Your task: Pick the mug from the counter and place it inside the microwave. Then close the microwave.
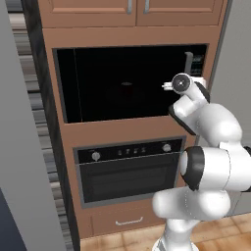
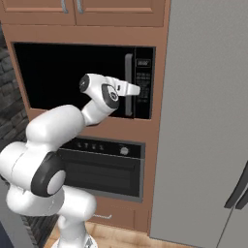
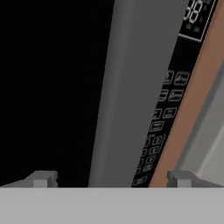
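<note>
The microwave (image 2: 85, 80) sat in the brown cabinetry, and its dark glass door looked shut and flush with the front in both base views. That reads as the closing step done or all but done. You couldn't confirm the mug through the glass; a faint dim shape showed behind the door in the left base view, too dark to call. So the placing step can't be verified from here, judge it likely done only because the door is shut.

The vertical grey handle (image 3: 131, 87) stood right in front of your hand, with the button panel (image 3: 164, 127) just beside it on the side toward the brown trim. In the right base view the handle (image 2: 129, 85) ran down the door's right edge, next to the panel (image 2: 143, 77).

Your gripper (image 3: 111, 178) was at the handle, fingers spread apart, one tip (image 3: 43, 178) over the dark glass and the other (image 3: 180, 178) past the panel; nothing was pinched between them. Whether the hand touched the handle, you couldn't tell.

The arm rose from the base, elbow bent, forearm angled up, wrist level and pointed at the door. Below the microwave sat the black oven (image 1: 128, 169) with knobs, untouched. A grey fridge front (image 2: 208, 121) stood to the right.
</note>
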